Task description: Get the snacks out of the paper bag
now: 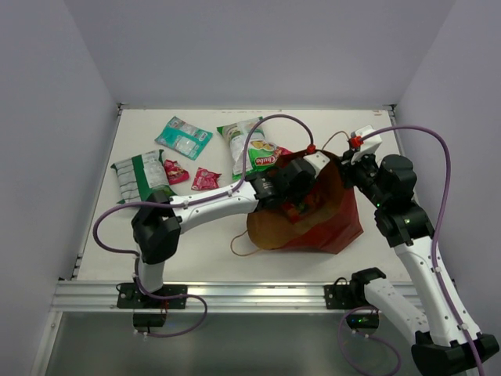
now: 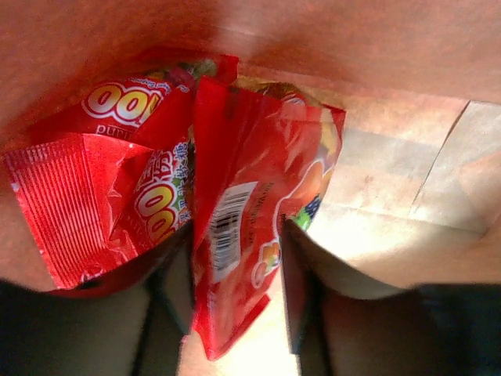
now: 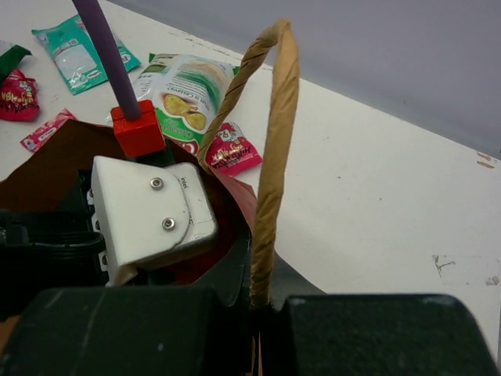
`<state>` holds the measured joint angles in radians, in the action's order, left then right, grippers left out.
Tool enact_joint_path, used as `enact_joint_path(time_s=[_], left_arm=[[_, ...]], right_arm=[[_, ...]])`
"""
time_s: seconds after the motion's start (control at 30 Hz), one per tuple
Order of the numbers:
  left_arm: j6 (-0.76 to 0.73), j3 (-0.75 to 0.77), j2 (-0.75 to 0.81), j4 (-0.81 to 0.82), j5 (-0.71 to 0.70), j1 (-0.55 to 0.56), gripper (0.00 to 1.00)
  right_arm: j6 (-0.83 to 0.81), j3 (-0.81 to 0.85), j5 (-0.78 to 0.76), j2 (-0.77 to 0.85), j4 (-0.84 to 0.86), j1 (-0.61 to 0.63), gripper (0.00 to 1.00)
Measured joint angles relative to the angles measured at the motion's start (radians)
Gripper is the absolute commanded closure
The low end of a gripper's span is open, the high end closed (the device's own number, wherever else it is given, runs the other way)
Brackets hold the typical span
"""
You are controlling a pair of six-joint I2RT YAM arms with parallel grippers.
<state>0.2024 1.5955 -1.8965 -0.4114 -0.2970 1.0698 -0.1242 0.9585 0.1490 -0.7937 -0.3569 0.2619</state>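
The brown paper bag lies on the table with its mouth held open. My left gripper reaches inside it. In the left wrist view its jaws are closing on a red snack packet with a barcode. A second red packet lies beside it on the bag's paper floor. My right gripper is shut on the bag's twine handle, holding up the rim. It also shows in the top view.
Out on the table lie a teal packet, two green-and-white packets and three tiny pink-red ones. The bag's other handle trails toward the front edge. Walls surround the table.
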Motion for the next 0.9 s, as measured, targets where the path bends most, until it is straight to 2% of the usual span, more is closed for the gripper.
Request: enact_joint_path(time_s=[0.07,0.1,0.33,0.5,0.67,0.8,0.9], left_arm=[[0.003,0.000,-0.004,-0.001,0.008,0.000,0.85],[0.005,0.000,-0.004,-0.001,0.013,-0.002,1.00],[0.003,0.024,0.007,-0.039,0.028,-0.001,1.00],[-0.010,0.145,0.060,-0.165,0.042,0.000,1.00],[-0.037,0.293,0.197,-0.223,0.027,0.001,1.00],[-0.056,0.359,0.340,-0.264,-0.067,-0.008,1.00],[-0.052,0.352,0.450,-0.293,-0.122,-0.089,1.00]], right_arm=[[0.000,0.000,0.000,0.000,0.000,0.000,0.98],[0.000,-0.001,0.000,0.000,0.000,0.000,0.98],[0.000,-0.010,-0.022,0.003,0.013,0.000,0.99],[0.000,-0.015,-0.034,0.004,0.016,0.000,0.99],[0.000,-0.017,-0.064,0.005,0.022,0.000,0.99],[-0.001,-0.018,-0.100,0.010,0.022,0.000,0.99],[-0.001,-0.018,-0.116,0.009,0.030,0.000,1.00]])
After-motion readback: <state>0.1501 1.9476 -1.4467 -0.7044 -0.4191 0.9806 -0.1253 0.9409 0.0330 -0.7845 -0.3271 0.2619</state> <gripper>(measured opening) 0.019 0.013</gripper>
